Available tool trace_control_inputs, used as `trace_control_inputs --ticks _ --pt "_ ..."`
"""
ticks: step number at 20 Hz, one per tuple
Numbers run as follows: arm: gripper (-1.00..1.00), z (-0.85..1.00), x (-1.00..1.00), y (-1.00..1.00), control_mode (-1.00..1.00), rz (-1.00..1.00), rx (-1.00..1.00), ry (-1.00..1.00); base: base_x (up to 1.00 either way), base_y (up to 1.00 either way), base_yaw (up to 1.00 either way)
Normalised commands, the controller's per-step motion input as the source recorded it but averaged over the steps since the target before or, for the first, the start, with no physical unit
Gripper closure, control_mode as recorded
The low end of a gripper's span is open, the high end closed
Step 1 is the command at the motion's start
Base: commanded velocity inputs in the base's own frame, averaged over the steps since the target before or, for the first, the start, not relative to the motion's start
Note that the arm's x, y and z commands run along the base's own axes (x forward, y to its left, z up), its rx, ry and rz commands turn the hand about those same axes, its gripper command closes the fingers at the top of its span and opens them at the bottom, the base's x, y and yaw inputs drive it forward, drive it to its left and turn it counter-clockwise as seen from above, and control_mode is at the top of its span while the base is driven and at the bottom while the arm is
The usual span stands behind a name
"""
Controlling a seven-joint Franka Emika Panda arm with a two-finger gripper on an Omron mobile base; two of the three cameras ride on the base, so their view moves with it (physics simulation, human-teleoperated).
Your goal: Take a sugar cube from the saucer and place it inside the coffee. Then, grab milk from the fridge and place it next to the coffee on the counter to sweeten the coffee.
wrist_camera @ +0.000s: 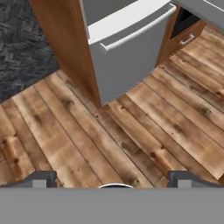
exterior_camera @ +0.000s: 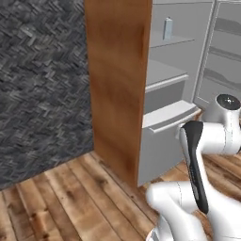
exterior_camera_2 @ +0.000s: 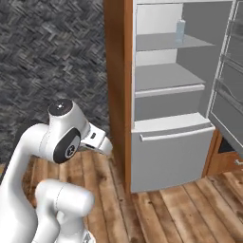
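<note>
The fridge [exterior_camera: 169, 127] [exterior_camera_2: 166, 152] stands open, its grey shelves and lower drawer showing. The milk [exterior_camera: 167, 28] [exterior_camera_2: 180, 31], a small pale carton, stands upright on the top shelf near the front. My gripper [wrist_camera: 113, 179] is open with nothing between its dark fingertips [wrist_camera: 41, 178]. It hangs over the wooden floor [wrist_camera: 131, 131], in front of the fridge drawer [wrist_camera: 127, 39]. The sugar cube, saucer, coffee and counter are out of view.
A tall wood panel [exterior_camera: 117, 84] [exterior_camera_2: 116, 71] flanks the fridge on the left, beside a dark patterned wall [exterior_camera: 42, 84]. The fridge door [exterior_camera_2: 230, 95] hangs open on the right. A wooden drawer with a silver handle [wrist_camera: 186, 39] sits right of the fridge.
</note>
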Motion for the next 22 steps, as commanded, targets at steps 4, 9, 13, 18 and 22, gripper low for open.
trace_control_inputs --ticks 4,9,13,18,22 --pt "-1.0 0.0 0.0 0.0 1.0 0.0 0.0 0.0 1.0 -0.68 0.0" --pt "-1.0 0.0 0.0 0.0 1.0 0.0 0.0 0.0 1.0 -0.74 0.0" --pt "-1.0 0.0 0.0 0.0 1.0 0.0 0.0 0.0 0.91 -0.61 0.06" --pt "-1.0 0.0 0.0 0.0 1.0 0.0 0.0 0.0 0.64 -0.55 0.27" --pt "-1.0 0.0 0.0 0.0 1.0 0.0 0.0 0.0 0.62 -0.53 0.35"
